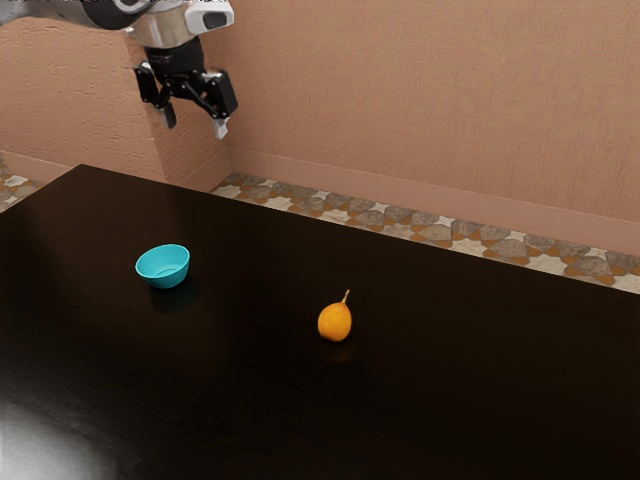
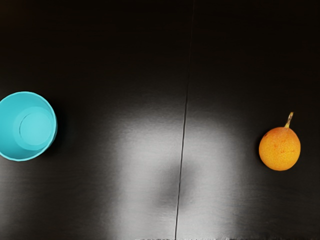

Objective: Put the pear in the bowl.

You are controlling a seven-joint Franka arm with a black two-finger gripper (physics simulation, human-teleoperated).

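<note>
Plainly, the task is at its beginning as things lie now. The pear (image 1: 335,323) rests on the dark bench (image 1: 450,400), outside the turquoise bowl (image 1: 168,281) and well apart from it, toward the exterior view's right and nearer that camera than the bowl. Its stem (image 1: 346,297) points upward in the exterior view. In the wrist view a thin seam (image 2: 183,140) in the bench runs between the bowl and the pear.

The bowl sits upright with its mouth open upward, and the wrist view looks down to its bare inner floor. Nothing about the bowl seems to need changing before it can take the fruit.

The black end effector (image 1: 195,121) hangs high above the level of the bowl, its two fingers spread and nothing between them. It touches neither the pear nor the bowl.

So none of the steps is done, and I judge that all of them remain: move over to the pear, lower around its round body, close on it, lift, carry it across to the bowl and release it inside. The reach for the pear is probably the step in hand.
</note>
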